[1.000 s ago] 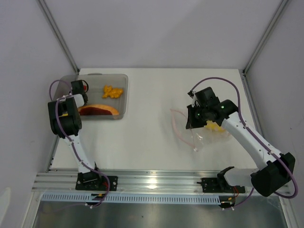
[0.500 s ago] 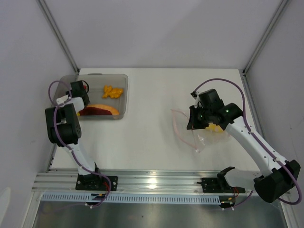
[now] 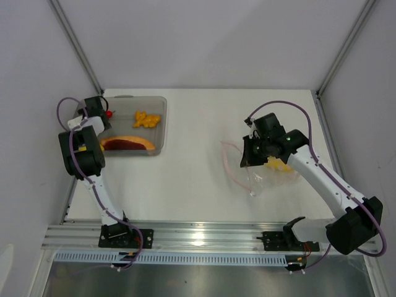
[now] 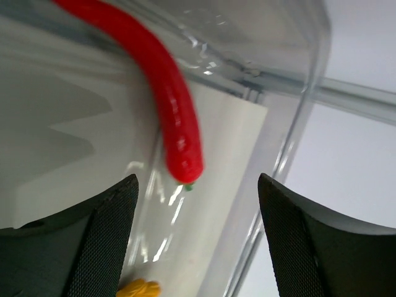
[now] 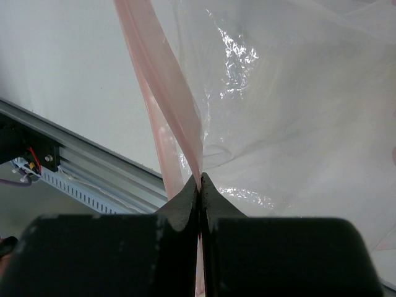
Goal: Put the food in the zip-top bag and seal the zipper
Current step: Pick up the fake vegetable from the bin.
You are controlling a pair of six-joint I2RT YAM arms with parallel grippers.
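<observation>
"Chili first: where has it got to?"

"Upper left of the overhead frame, in the far left corner of the grey tray, close against its clear wall. From the wrist view the left claw stands wide, one finger on each side of the picture. The red tip sits just above the gap between them, touching neither, so it grips nothing."

"Anything else in that tray?"

"Orange bits toward its upper right, and an orange-red slice along its lower edge."

"And over on the right?"

"The bag lies crumpled right of centre, well apart from the tray, with yellow pieces showing in it. The right claw is pinched tight on the pink strip at the bag's mouth, and the strip runs up out of the closed jaws toward the top of that wrist picture."
</observation>
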